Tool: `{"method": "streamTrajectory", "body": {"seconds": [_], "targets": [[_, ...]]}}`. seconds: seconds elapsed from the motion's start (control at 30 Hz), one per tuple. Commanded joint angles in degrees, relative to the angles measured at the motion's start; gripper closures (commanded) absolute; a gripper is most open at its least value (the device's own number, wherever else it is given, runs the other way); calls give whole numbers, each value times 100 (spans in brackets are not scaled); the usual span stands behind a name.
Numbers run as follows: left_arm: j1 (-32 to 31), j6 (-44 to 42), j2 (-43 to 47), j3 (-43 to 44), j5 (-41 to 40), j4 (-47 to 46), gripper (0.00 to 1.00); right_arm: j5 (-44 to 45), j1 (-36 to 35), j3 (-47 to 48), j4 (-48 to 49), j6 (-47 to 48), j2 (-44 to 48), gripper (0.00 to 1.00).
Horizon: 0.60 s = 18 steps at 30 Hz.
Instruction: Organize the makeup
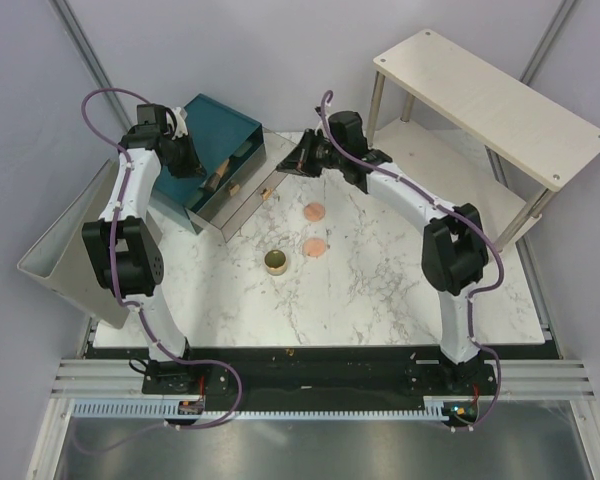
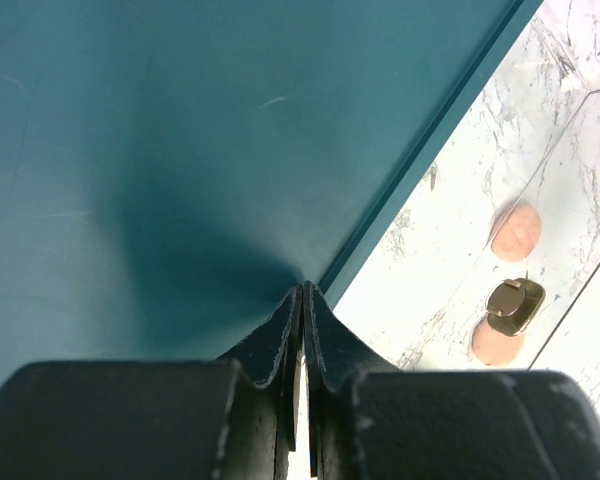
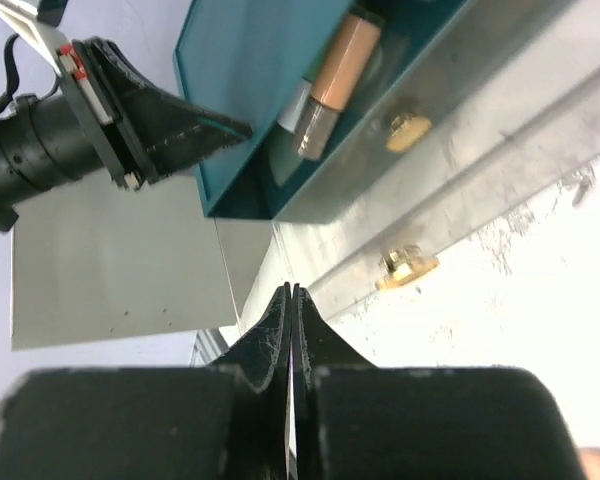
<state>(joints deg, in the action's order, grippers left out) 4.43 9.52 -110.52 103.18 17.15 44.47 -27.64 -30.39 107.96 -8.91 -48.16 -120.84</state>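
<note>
Marble table, teal box holding orange-and-dark tube

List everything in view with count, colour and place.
teal drawer box: one, teal, table's back left, drawers open
knobs: two, gold, on mirrored drawer fronts
orange-and-dark tube: one, lying in an open drawer
peach-pink discs: two, table centre
gold tin: one, round, beside the nearer disc
shelf: one, white, back right
bin: one, grey, off table's left edge
table: one, white marble
left gripper: black, shut, tips on the box top
right gripper: black, shut, by the drawer fronts
</note>
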Motion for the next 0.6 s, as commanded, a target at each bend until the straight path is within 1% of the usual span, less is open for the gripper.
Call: {"method": "streamTrajectory", "body": {"seconds": [0.0, 0.07, 0.17, 0.23, 0.4, 0.57], "targets": [[-82, -161, -365, -131, 166, 862, 89, -523, 148, -1048, 670, -70, 455, 100], [-82, -178, -365, -131, 131, 871, 89, -698, 148, -1224, 706, -97, 403, 100], [-73, -187, -383, -122, 149, 879, 89, -988, 148, -1234, 846, -368, 140, 100], [-73, -187, -391, -122, 166, 888, 89, -1129, 156, -1190, 1136, -535, -88, 100], [-74, -187, -418, -122, 236, 888, 89, -1191, 130, -760, 1593, -992, -546, 100], [-73, -187, -418, -131, 298, 888, 89, -1095, 60, -13, 1629, -1204, -1126, 100]]}}
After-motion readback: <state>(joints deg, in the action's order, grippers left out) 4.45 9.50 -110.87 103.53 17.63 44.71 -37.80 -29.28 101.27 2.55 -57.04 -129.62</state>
